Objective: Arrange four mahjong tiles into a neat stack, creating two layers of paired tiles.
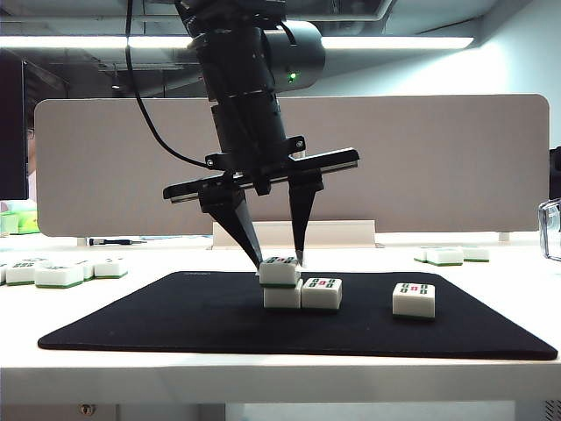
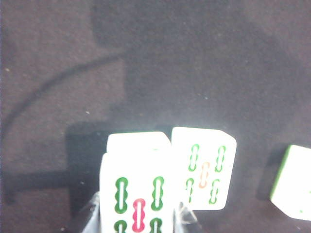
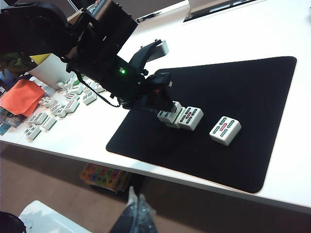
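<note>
Three of the mahjong tiles form a part-built stack on the black mat (image 1: 158, 320). Two lie side by side (image 1: 322, 293), and a third (image 1: 280, 270) rests on the left one, shifted a little leftwards. My left gripper (image 1: 280, 260) points down over that top tile (image 2: 137, 189). Its fingers flank the tile closely, slightly parted, with a thin gap on one side. The neighbouring bottom tile (image 2: 204, 167) lies face up beside it. A fourth tile (image 1: 414, 300) sits alone to the right. My right gripper (image 3: 138, 206) hangs shut, off the table's near edge.
Spare tiles lie on the white table left of the mat (image 1: 59, 274) and at the back right (image 1: 451, 255). A beige divider panel (image 1: 438, 158) stands behind. An orange cloth (image 3: 19, 94) lies among tiles at the far left.
</note>
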`<move>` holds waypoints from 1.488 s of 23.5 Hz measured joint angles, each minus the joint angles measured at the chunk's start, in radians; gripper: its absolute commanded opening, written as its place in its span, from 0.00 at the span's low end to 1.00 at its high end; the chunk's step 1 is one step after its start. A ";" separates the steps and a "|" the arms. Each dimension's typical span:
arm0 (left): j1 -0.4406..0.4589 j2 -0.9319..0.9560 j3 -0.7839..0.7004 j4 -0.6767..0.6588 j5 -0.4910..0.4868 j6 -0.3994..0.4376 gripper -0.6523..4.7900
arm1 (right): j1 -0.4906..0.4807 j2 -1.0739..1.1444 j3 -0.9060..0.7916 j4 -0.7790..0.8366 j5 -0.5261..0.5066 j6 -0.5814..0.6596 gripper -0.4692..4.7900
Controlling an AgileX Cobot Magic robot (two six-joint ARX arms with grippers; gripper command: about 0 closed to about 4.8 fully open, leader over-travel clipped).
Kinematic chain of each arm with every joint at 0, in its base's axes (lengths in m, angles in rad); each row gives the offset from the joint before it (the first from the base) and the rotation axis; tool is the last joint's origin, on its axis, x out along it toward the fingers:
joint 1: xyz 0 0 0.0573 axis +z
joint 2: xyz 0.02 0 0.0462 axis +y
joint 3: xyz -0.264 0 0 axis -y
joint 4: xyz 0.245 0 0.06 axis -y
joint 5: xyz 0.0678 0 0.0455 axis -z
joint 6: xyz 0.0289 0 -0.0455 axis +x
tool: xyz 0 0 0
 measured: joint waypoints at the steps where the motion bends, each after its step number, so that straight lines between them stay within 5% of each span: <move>1: 0.000 0.000 0.000 0.000 0.018 0.000 0.47 | 0.000 0.000 0.000 0.000 0.000 0.000 0.09; 13: 0.000 -0.011 0.054 -0.067 -0.008 0.116 0.47 | 0.000 0.000 0.000 0.000 0.000 0.000 0.09; 14: 0.000 -0.010 0.060 -0.089 -0.008 0.162 0.47 | 0.000 0.000 0.000 0.000 0.000 0.000 0.09; 19: -0.035 -0.011 0.140 -0.112 0.019 0.650 0.47 | 0.000 0.000 0.000 0.000 0.000 0.000 0.09; 23: -0.039 -0.010 0.148 -0.061 0.141 0.996 0.47 | 0.000 0.000 0.000 0.000 0.004 0.000 0.09; 24: -0.043 -0.008 0.148 -0.050 0.158 1.073 0.52 | 0.000 0.000 0.000 0.000 0.004 0.000 0.09; 25: -0.044 -0.003 0.148 -0.037 0.169 1.136 0.69 | 0.000 0.000 0.000 0.000 0.004 0.000 0.09; 28: -0.045 0.019 0.148 0.016 0.238 1.281 0.92 | 0.000 0.000 0.000 0.000 0.004 0.000 0.09; 31: -0.071 0.055 0.148 0.085 0.319 1.416 0.92 | 0.000 0.000 0.000 0.000 0.005 0.000 0.09; 35: -0.101 0.107 0.148 0.159 0.322 1.483 0.92 | 0.000 0.000 0.000 0.000 0.037 0.000 0.09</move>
